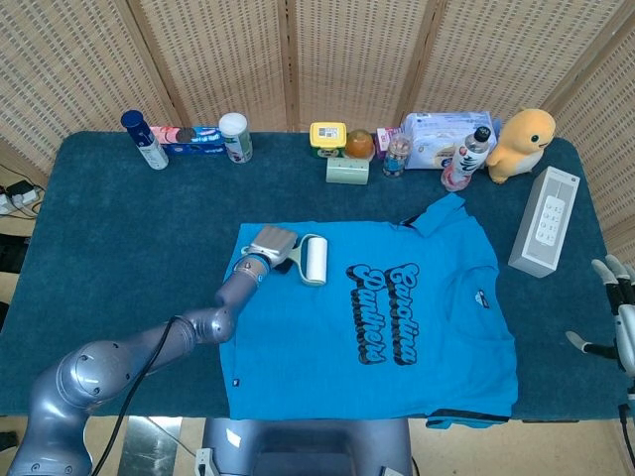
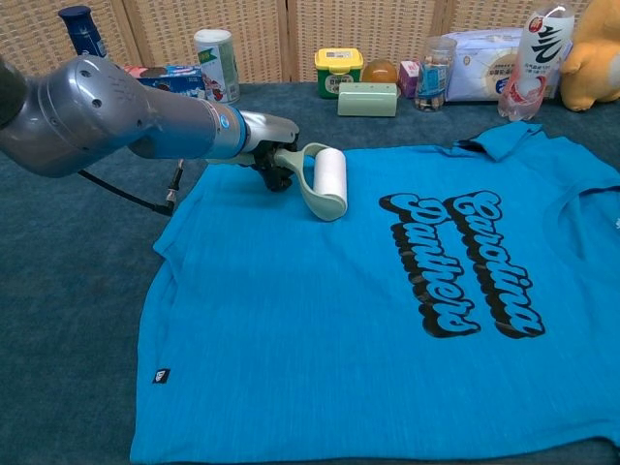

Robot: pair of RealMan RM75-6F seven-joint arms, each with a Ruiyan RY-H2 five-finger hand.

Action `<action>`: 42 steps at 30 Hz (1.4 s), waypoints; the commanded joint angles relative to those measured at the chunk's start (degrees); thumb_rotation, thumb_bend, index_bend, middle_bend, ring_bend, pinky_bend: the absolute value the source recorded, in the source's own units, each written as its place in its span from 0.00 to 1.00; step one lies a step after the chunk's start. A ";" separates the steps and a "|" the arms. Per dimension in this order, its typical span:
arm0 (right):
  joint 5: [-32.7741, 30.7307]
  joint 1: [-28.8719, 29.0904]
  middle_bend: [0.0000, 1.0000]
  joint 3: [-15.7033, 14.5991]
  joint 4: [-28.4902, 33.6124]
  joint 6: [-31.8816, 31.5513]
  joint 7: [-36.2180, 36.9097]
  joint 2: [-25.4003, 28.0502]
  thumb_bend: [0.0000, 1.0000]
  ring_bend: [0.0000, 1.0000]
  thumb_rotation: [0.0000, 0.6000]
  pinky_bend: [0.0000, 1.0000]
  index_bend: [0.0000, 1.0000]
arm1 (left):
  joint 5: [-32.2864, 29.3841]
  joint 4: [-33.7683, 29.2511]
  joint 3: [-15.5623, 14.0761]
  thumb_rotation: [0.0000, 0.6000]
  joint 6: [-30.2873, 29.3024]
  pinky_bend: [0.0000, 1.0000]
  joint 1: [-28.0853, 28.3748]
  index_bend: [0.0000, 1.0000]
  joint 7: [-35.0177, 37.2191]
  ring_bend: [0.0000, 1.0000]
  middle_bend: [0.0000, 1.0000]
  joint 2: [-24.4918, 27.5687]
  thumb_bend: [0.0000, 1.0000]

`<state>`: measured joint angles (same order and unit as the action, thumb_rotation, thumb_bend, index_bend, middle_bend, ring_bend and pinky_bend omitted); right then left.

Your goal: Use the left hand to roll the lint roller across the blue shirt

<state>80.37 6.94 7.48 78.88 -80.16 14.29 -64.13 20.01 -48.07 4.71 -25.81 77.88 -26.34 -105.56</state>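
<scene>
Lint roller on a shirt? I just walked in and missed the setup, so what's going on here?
The robot's left hand holds the lint roller by its handle, with the white roll resting on the blue shirt near one edge, short of the black lettering. The shirt lies spread flat on the dark blue table. The right hand is off at the table's far edge, fingers apart, holding nothing. Bottles, boxes and a plush toy line the back.

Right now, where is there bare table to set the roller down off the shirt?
Bare cloth lies left of the shirt, beside the left hand, and in a strip between the shirt and the back row. The row from the spray can to the plush duck is crowded. The roller rests on the shirt.
</scene>
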 commanded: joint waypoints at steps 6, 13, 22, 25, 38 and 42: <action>-0.14 -0.12 0.00 0.09 0.02 -0.11 0.03 0.12 0.00 0.00 1.00 0.00 0.04 | -0.41 1.32 1.24 1.00 1.05 1.00 1.27 1.00 0.72 0.98 0.92 -1.24 0.98; -0.18 0.04 0.00 0.03 -0.13 0.37 0.15 0.08 0.00 0.00 1.00 0.00 0.04 | -0.19 0.81 1.61 1.00 0.84 1.00 1.69 1.00 1.18 0.98 0.92 -0.85 0.98; -0.21 -0.10 0.00 0.08 -0.14 0.22 0.35 0.20 0.00 0.00 1.00 0.00 0.04 | -5.87 0.61 -0.96 1.00 2.49 1.00 4.00 1.00 -1.20 0.98 0.92 -0.01 0.98; -0.17 -0.06 0.00 0.03 -0.21 0.36 0.42 0.19 0.00 0.00 1.00 0.00 0.04 | -9.44 0.31 -3.00 1.00 2.25 1.00 5.32 1.00 -2.88 0.98 0.92 0.27 0.98; -1.17 0.00 0.00 0.25 -0.47 1.44 1.13 0.55 0.00 0.00 1.00 0.00 0.04 | -26.27 4.15 -7.86 1.00 2.86 1.00 12.68 1.00 -10.06 0.98 0.92 -3.67 0.98; -1.38 -0.01 0.00 0.32 -0.64 1.68 1.61 0.66 0.00 0.00 1.00 0.00 0.04 | -29.16 5.54 -8.16 1.00 3.08 1.00 14.27 1.00 -11.76 0.98 0.92 -5.19 0.98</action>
<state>79.01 6.94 7.79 78.26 -78.49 15.89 -63.49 -8.19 -43.23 -3.19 -22.91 91.40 -37.31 -110.00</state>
